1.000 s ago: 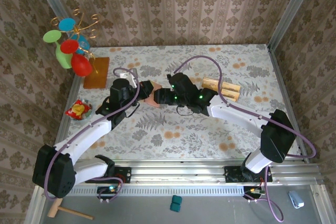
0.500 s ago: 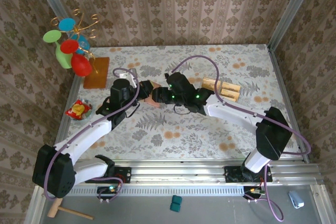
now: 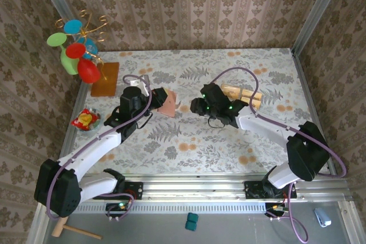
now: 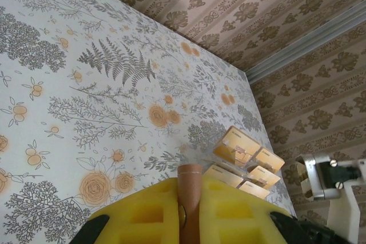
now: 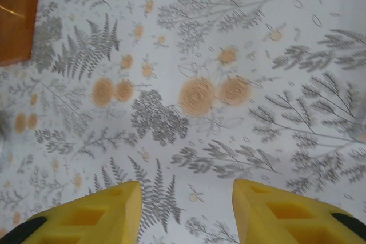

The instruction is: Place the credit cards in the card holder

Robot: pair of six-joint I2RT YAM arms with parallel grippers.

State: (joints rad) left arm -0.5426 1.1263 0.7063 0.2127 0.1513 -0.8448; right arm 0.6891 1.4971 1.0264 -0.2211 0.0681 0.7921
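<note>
Your left pincer [image 4: 186,201] grasps the card holder [image 3: 170,106], your right pincer [image 5: 186,191] gapes empty; push one of the credit cards [image 4: 240,143] in hard and the holder may twist loose.

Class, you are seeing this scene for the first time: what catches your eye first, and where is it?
The bright red, green and blue ornament stands on a wooden board at the far left. In the middle, the left gripper holds the card holder, with the clear tray of credit cards to its right.

Colourful ornament stand [image 3: 77,52] on wooden board [image 3: 110,82], floral table [image 3: 200,147]
</note>
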